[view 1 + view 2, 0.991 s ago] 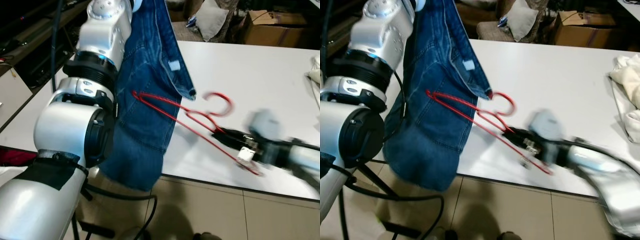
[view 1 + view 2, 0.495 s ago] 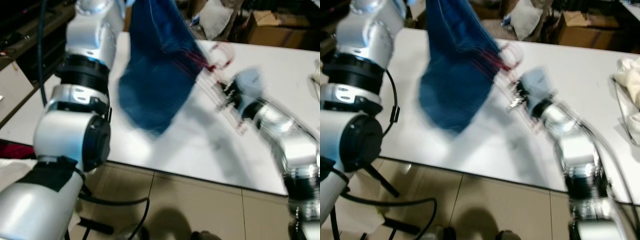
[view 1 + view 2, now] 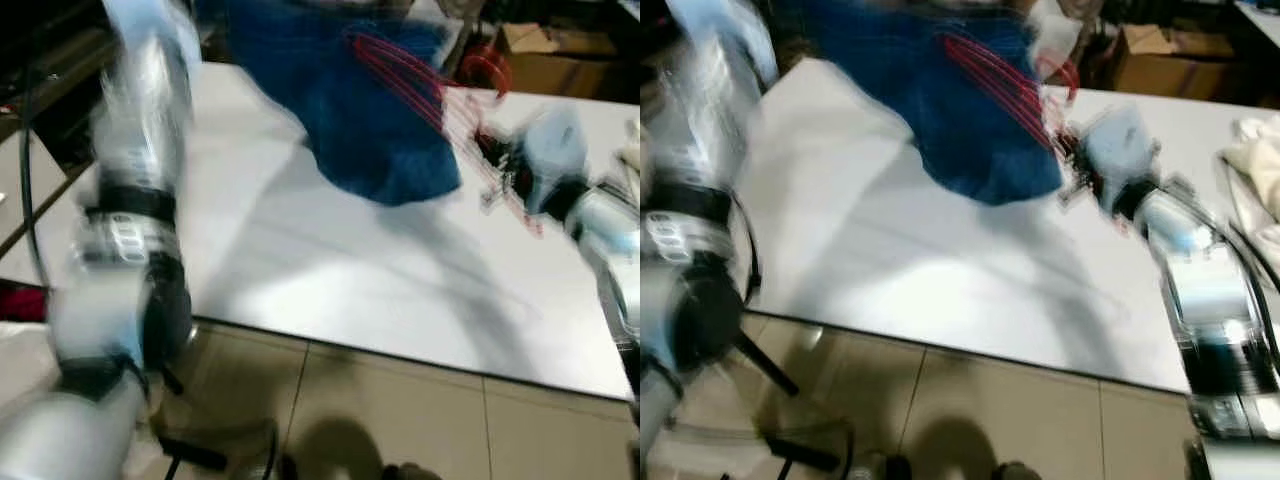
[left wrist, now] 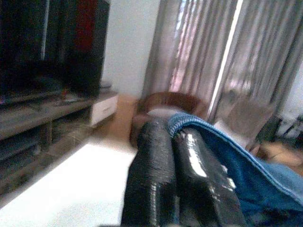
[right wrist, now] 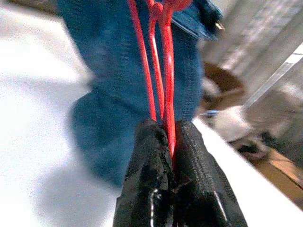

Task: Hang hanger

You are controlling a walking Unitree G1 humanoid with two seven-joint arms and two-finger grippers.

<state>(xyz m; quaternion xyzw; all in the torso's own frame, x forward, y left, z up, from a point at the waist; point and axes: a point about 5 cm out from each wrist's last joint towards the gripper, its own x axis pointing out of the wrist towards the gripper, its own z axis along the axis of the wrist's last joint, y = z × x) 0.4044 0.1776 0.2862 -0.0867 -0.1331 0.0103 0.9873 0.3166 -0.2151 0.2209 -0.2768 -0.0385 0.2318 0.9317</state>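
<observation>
Now your right end effector (image 5: 171,163) is clamped on the thin red wire hanger (image 5: 163,71), against blue denim jeans (image 3: 970,110) above the white counter (image 3: 330,290); your left end effector (image 4: 176,142) pinches their hem.

My two head eyes look forward and down from above, some way off, sharing the white table (image 3: 330,290) and the blue jeans (image 3: 970,110), both blurred; my left wrist camera sits close behind its fingers (image 4: 156,179), facing curtains (image 4: 213,56); my right wrist camera peers close along its fingers (image 5: 147,184) at those jeans.
</observation>
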